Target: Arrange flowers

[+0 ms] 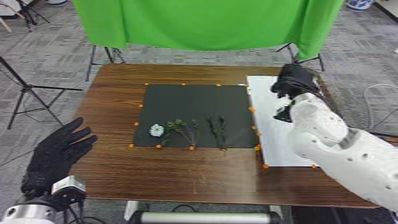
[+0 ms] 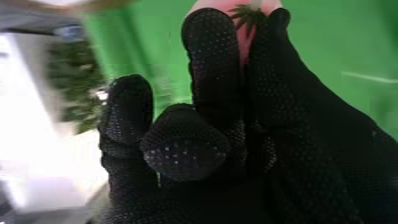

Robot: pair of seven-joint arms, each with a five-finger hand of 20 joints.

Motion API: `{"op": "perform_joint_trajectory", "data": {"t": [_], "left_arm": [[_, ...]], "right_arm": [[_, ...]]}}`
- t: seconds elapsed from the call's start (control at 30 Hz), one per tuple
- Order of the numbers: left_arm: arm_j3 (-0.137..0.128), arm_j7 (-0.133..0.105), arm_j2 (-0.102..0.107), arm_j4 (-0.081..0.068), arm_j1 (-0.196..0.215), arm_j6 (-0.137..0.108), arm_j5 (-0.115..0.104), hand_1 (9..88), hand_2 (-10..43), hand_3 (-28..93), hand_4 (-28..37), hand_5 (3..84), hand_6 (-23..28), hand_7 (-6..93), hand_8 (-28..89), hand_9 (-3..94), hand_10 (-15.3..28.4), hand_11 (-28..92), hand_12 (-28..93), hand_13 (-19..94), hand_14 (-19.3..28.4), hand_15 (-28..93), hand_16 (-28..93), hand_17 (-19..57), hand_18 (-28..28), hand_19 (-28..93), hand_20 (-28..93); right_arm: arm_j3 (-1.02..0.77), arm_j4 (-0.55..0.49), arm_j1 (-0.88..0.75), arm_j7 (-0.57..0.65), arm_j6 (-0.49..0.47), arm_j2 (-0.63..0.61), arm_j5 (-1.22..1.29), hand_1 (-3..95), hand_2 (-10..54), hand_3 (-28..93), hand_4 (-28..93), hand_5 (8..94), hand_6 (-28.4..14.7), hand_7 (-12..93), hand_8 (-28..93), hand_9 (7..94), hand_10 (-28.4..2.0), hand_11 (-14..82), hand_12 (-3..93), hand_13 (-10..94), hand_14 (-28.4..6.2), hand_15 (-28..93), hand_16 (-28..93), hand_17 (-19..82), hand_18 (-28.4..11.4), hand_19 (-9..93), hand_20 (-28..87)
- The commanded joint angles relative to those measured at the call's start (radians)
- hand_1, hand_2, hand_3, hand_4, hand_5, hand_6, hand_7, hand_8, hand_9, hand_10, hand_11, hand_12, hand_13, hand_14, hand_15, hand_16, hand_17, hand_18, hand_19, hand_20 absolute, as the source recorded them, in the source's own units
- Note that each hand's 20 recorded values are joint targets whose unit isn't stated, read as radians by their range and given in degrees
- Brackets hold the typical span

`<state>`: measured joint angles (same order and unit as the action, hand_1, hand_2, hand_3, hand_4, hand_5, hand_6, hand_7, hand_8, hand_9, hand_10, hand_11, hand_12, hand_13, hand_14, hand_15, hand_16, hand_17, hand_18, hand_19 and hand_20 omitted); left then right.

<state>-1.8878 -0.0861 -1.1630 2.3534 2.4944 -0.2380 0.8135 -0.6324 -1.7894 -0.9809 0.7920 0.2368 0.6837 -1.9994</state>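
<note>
Right hand (image 1: 295,82): raised at the tabletop's (image 1: 178,175) far right corner; whether it grips cannot be determined. Pink item (image 2: 222,6): directly beside its glove, leaf-like dark green marking; identity unconfirmed. White board (image 1: 277,145): smooth, rectangular, along the right edge. Green sprigs (image 1: 184,131): on the dark mat (image 1: 191,100), near edge; thin, leafy. White flower (image 1: 156,130): mat's near left corner; round head, judged light, soft, easily crushed; take by any stem, never the petals. Left hand (image 1: 58,155): fingers extended, loosely spread, off the tabletop's left edge, empty.
</note>
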Motion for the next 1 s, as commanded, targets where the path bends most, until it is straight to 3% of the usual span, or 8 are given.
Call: {"op": "perform_joint_trajectory", "data": {"t": [0.03,0.23,0.37,0.43,0.53,0.6,0.8,1.0], "left_arm": [[0.014,0.023,0.008,-0.004,-0.026,0.004,0.006,23.7,5.5,82,-21.1,37.0,10.3,14.3,-10,33.1,19.6,24,8,25,26.6,46,-9,-9.3,24.2,60,-8],[0.001,0.017,0.009,-0.011,-0.032,0.014,0.01,23.6,5.5,82,-20.9,36.9,10.3,14.3,-10,33.1,19.5,24,9,25,26.5,46,-9,-9.4,24.1,60,-8],[-0.002,0.034,0.004,-0.026,-0.044,0.021,0.01,23.5,5.4,82,-20.9,36.9,10.3,14.3,-10,33.1,19.5,24,9,25,26.5,46,-9,-9.4,24.1,60,-8],[0.01,0.046,0.002,-0.036,-0.061,0.017,0.009,23.5,5.4,82,-20.9,36.9,10.3,14.3,-10,33.2,19.5,24,9,25,26.5,46,-9,-9.3,24.1,60,-8],[0.024,0.048,0.0,-0.047,-0.081,0.041,0.011,23.6,5.4,82,-20.9,37.0,10.3,14.3,-10,33.2,19.5,24,9,25,26.5,46,-9,-9.4,24.1,60,-8],[0.028,0.057,0.005,-0.055,-0.103,0.055,0.016,23.7,5.4,82,-20.9,37.0,10.3,14.3,-10,33.2,19.5,24,9,25,26.5,46,-9,-9.3,24.1,60,-8],[0.035,0.047,0.026,-0.065,-0.141,0.052,0.015,23.7,5.5,82,-20.8,37.0,10.2,14.3,-10,33.1,19.5,24,9,25,26.5,46,-9,-9.4,24.1,60,-8],[0.033,0.057,0.027,-0.069,-0.145,0.06,0.014,23.8,5.6,82,-20.7,36.9,10.3,14.3,-10,33.1,19.4,24,9,25,26.5,46,-9,-9.4,24.1,60,-8]], "right_arm": [[0.161,0.081,0.15,-0.053,-0.02,0.317,0.008,52.6,-9.5,82,-28,83.3,-0.3,26,3,92.4,-7.4,22.1,32.2,86,-1.5,76,16,42,-19.4,93,14],[0.27,0.173,0.22,-0.038,0.015,0.421,0.046,52.6,-9.5,82,-28,83.4,-0.2,26,3,92.6,-7.2,22.3,32.1,86,-1.6,76,16,42,-19.2,93,14],[0.311,0.22,0.247,-0.043,0.033,0.47,0.089,52.6,-9.5,82,-28,83.5,-0.2,26,3,92.6,-7.2,22.4,32.1,86,-1.6,76,16,42,-19.2,93,14],[0.325,0.244,0.258,-0.059,0.048,0.495,0.121,52.5,-9.5,82,-28,83.5,-0.2,25,3,92.5,-7.2,22.4,32.2,86,-1.6,76,16,42,-19.2,93,14],[0.362,0.277,0.286,-0.058,0.089,0.534,0.148,52.4,-9.5,82,-28,83.2,0.0,26,3,92.5,-7.3,22.4,32.2,86,-1.7,77,16,42,-19.1,93,14],[0.35,0.283,0.278,-0.067,0.07,0.555,0.141,52.3,-9.5,82,-28,83.2,0.1,26,3,92.5,-7.3,22.5,32.0,86,-1.8,77,16,41,-19.1,93,14],[0.363,0.285,0.294,-0.098,0.049,0.581,0.213,52.0,-9.5,82,-28,83.0,0.4,26,3,92.4,-7.5,23.1,31.6,86,-1.8,76,16,41,-18.8,93,13],[0.327,0.288,0.276,-0.159,-0.018,0.591,0.258,51.3,-9.5,81,-28,82.2,1.6,26,2,92.7,-7.6,23.0,29.1,85,-1.8,76,16,39,-18.0,93,11]]}}
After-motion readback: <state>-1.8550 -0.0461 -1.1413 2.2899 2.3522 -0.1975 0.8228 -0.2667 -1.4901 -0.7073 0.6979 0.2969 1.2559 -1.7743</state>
